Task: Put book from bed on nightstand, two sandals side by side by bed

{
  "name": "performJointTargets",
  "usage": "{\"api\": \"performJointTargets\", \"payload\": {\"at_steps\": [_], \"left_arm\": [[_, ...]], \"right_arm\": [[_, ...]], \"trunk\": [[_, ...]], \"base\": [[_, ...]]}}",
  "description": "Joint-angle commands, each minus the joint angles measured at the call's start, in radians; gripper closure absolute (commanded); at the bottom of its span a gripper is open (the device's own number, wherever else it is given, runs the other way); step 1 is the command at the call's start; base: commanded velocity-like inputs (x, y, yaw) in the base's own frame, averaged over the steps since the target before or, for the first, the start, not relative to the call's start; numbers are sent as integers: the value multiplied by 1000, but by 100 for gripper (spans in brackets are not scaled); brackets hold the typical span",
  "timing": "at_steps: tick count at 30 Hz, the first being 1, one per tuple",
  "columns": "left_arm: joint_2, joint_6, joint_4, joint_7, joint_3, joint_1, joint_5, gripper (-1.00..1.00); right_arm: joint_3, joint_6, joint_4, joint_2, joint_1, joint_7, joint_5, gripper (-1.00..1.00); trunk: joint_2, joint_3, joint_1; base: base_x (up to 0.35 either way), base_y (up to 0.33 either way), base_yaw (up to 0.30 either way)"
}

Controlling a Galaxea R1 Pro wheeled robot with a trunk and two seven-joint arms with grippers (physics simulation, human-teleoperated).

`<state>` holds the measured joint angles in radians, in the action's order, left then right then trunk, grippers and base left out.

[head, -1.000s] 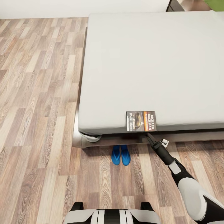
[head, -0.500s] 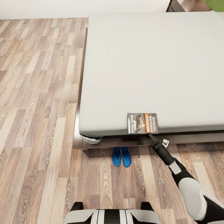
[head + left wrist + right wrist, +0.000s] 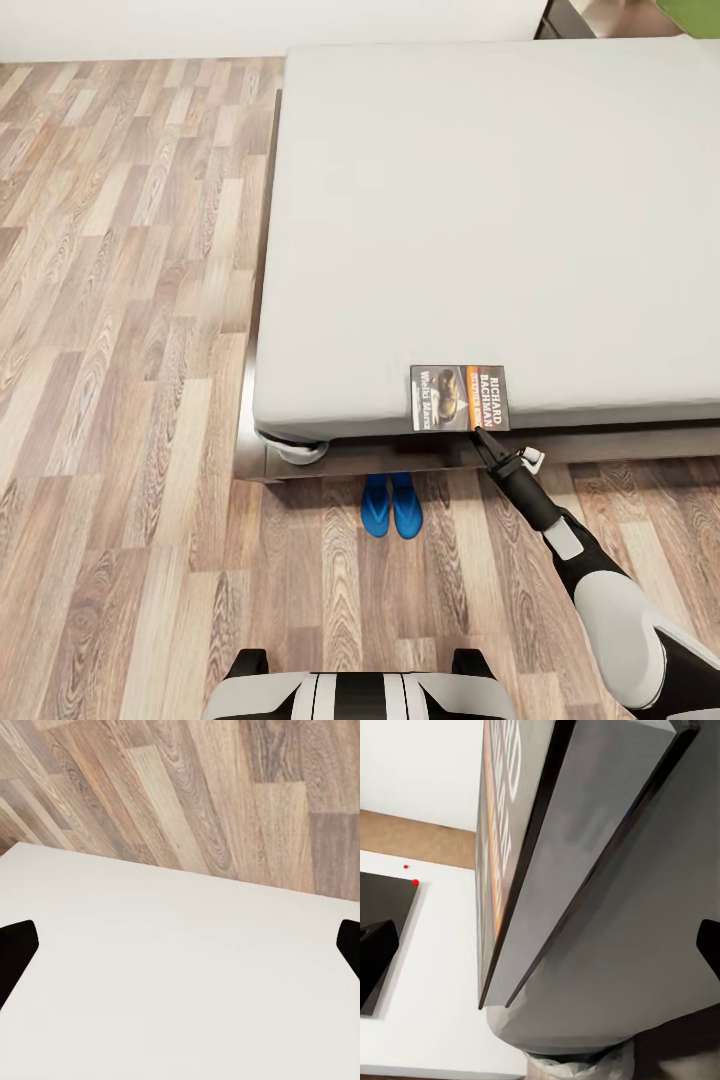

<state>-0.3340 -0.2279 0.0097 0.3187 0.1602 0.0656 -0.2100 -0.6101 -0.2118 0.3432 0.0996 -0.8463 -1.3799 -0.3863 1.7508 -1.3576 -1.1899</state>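
Observation:
The book (image 3: 459,397), dark with an orange band and white lettering, lies flat at the near edge of the bed (image 3: 480,200), slightly over the rim. My right gripper (image 3: 480,436) is just below that edge, pointing up at the book. In the right wrist view the book (image 3: 499,847) stands edge-on against the grey mattress (image 3: 660,907), and the right gripper (image 3: 540,945) is open with its fingertips (image 3: 375,952) far apart. The two blue sandals (image 3: 391,505) lie side by side on the floor against the bed frame. The left gripper (image 3: 180,945) is open over a white surface.
Wood-plank floor (image 3: 120,300) stretches left of and in front of the bed. A white wall (image 3: 200,25) runs along the back, with dark furniture (image 3: 562,15) at the far right corner. A pale rounded piece (image 3: 298,447) sits at the bed frame's near corner.
The whole picture has shifted slightly down and right, so the camera moved. The book's near edge now sits closer to the right gripper's tips. The sandals have kept their place by the bed.

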Motion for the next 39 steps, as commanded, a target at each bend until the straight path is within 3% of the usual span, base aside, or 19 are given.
{"api": "performJointTargets", "payload": {"at_steps": [1, 39], "left_arm": [[0, -4, 1, 1, 9, 0, -9, -100], [0, -4, 1, 2, 9, 0, -9, -100]], "right_arm": [[-2, -11, -1, 0, 0, -4, -2, -100], [-2, -11, -1, 9, 0, -4, -2, -100]], "trunk": [[0, 0, 0], [0, 0, 0]], "base": [[2, 1, 0], [10, 5, 0]]}}
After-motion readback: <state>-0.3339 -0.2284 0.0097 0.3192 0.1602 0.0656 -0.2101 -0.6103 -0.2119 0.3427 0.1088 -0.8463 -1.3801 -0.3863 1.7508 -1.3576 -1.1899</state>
